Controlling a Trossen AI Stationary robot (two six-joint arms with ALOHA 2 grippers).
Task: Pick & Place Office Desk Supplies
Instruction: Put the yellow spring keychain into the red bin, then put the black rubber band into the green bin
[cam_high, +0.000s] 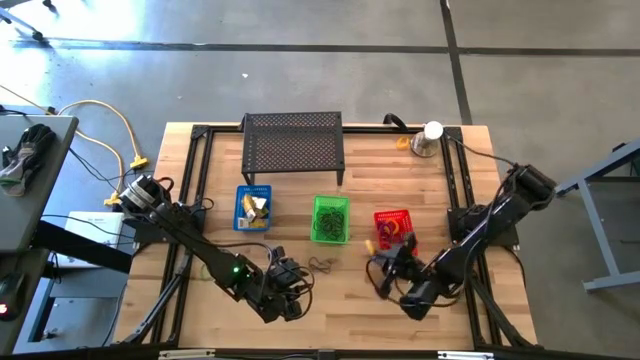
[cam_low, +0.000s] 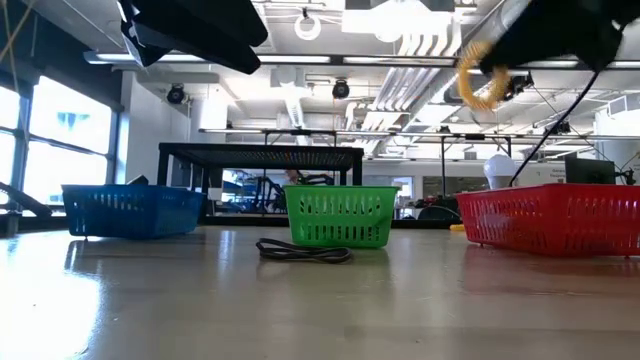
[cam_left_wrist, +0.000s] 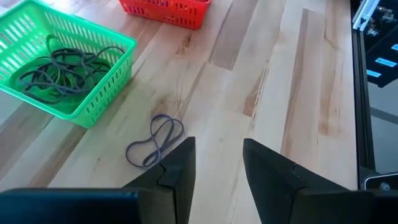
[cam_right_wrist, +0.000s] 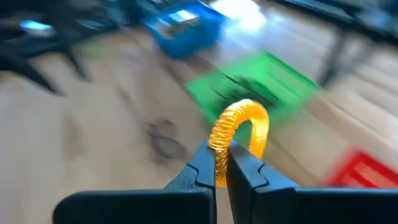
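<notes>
My right gripper (cam_right_wrist: 222, 167) is shut on an orange coiled loop (cam_right_wrist: 241, 124) and hangs above the table near the red basket (cam_high: 393, 228); the low view shows the loop (cam_low: 483, 85) high in the air. My left gripper (cam_left_wrist: 217, 165) is open and hovers over the table's near part (cam_high: 285, 290), a little short of a dark loop (cam_left_wrist: 155, 140) that lies flat on the wood (cam_low: 303, 250). The green basket (cam_left_wrist: 68, 62) holds several dark loops. The blue basket (cam_high: 253, 207) holds small yellow blocks. My right gripper pinches the orange coiled loop between its two fingers at the loop's lower part (cam_right_wrist: 219, 155). The rest of the coil arches up and forward past the fingertips. The loop is lifted clear of the table.
Blue, green and red baskets stand in a row across the middle of the table. A black mesh rack (cam_high: 293, 143) stands behind them, and a silver cup with a white ball (cam_high: 428, 140) sits at the far right corner. Bare wood lies along the near edge.
</notes>
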